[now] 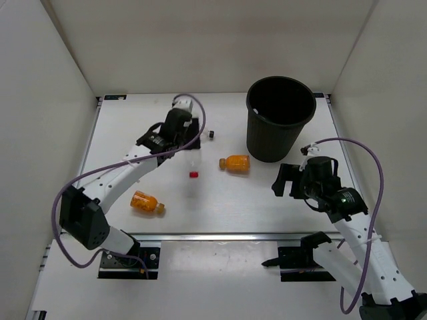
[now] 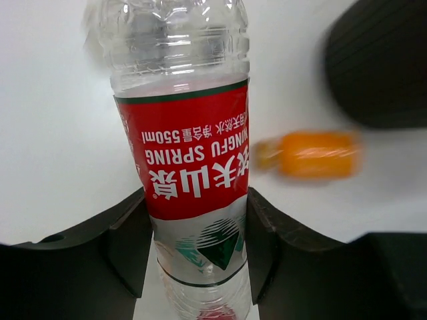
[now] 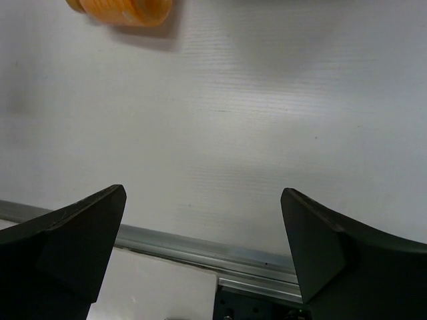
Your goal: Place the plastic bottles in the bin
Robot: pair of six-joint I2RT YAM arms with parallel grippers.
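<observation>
left wrist: left gripper [image 2: 197,227] clamped on the red-label bottle [image 2: 190,153]; right gripper [image 3: 203,193] spread wide near the upright bin [image 1: 277,143].

The clear bottle [image 2: 179,60] in the left wrist view wears a red label [image 2: 193,157]; its words stand upside down; white letters say "NGFU SPRING", the start turned out of sight; a small line says "550ml" beside small Chinese signs; big white Chinese signs sit below; a green mountain sign follows.

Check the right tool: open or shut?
Open. The right tool has its fingers wide apart in the wrist view, nothing held between them.
</observation>
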